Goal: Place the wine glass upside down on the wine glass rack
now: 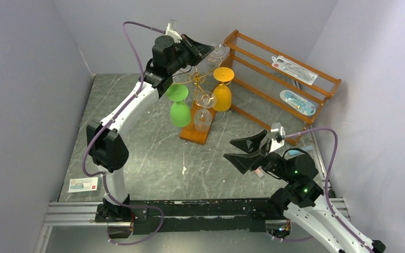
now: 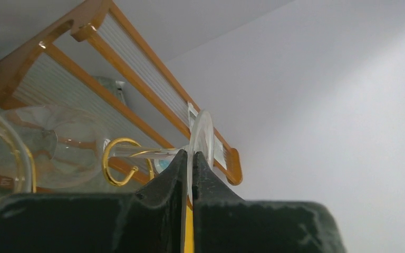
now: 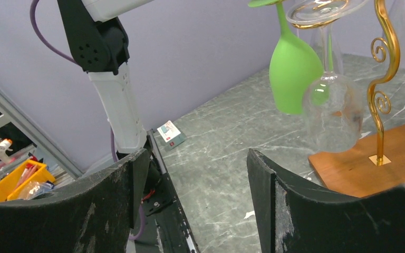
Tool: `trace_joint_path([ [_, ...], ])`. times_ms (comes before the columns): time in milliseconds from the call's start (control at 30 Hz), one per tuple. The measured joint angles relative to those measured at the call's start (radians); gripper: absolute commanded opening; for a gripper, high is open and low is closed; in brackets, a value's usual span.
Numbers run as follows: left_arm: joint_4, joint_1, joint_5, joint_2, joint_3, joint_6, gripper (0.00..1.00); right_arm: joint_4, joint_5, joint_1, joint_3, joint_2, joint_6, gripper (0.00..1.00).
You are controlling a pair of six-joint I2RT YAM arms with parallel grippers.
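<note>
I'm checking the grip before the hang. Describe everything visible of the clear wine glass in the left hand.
The clear wine glass is see-through, apparently glass: a round bowl, thin stem and flat disc foot. It is held upside down. The left hand is shut on the foot's rim, seen edge-on. Its stem crosses a curled gold arm of the wine glass rack, with the wooden shelf behind. It is not yet hanging.

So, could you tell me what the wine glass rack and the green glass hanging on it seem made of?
The wine glass rack: thin, glinting gold curls suggest polished metal wire; its flat orange-brown base looks like smooth wood. The green glass: opaque, matte, softly lit, perhaps plastic or coated glass; I cannot tell which.
</note>
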Motion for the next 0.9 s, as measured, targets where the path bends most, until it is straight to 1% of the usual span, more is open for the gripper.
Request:
trace_joint_path([
  [267,-0.074,0.0,-0.054,0.0,0.0,0.06,0.05,0.001,0.0,0.0,0.0,0.004,0.004,0.72],
  [433,-0.113,0.0,-0.078,0.0,0.0,0.111,0.09,0.003,0.0,0.0,0.0,0.01,0.011,0.72],
  [633,-0.169,0.0,-0.089,0.0,0.0,0.156,0.19,0.01,-0.001,0.0,-0.001,0.013,0.025,0.72],
  [900,-0.217,0.0,-0.106,-0.001,0.011,0.194,0.31,0.018,0.0,0.0,-0.01,0.013,0.039,0.72],
])
